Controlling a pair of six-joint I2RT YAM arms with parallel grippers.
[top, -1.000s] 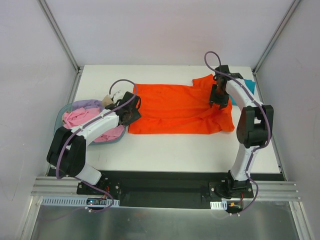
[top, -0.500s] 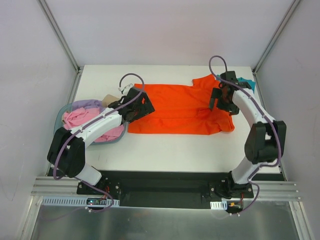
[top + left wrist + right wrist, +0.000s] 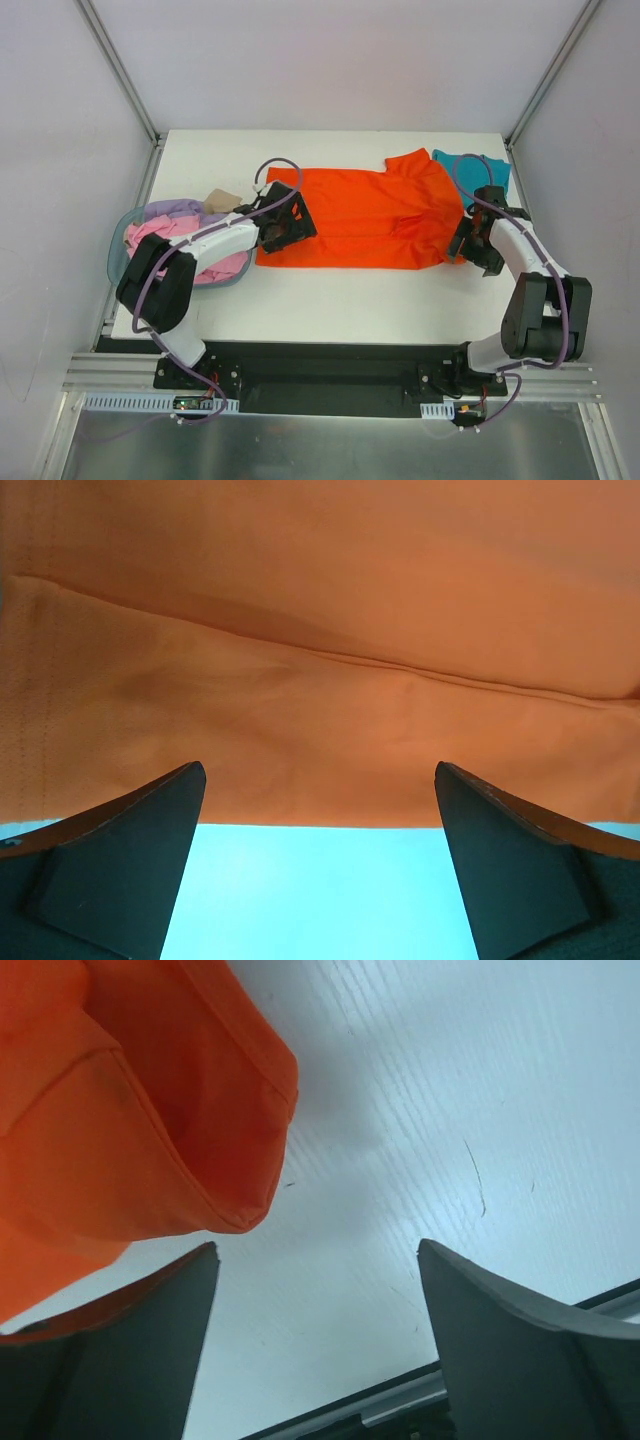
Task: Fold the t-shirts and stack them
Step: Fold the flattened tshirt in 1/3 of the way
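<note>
A large orange-red t-shirt (image 3: 365,215) lies spread flat across the middle of the table. A teal t-shirt (image 3: 478,166) lies at the back right, partly under the orange one's sleeve. My left gripper (image 3: 288,218) hovers at the orange shirt's left hem, open and empty. In the left wrist view (image 3: 320,780) the orange cloth (image 3: 320,660) lies just ahead of the fingers, with bare table between them. My right gripper (image 3: 466,243) is at the shirt's near right corner, open and empty. In the right wrist view (image 3: 318,1250) that corner (image 3: 150,1130) lies just beyond the left finger.
A translucent blue basket (image 3: 118,250) at the left table edge holds pink (image 3: 160,235) and lavender (image 3: 175,209) shirts, with a tan one (image 3: 222,198) beside it. Metal frame posts stand at the back corners. The table's front edge (image 3: 400,1405) shows at the lower right of the right wrist view.
My right gripper has moved from the shirt's back right part forward to its near right corner, uncovering the teal shirt. My left gripper has shifted right along the shirt's left hem.
</note>
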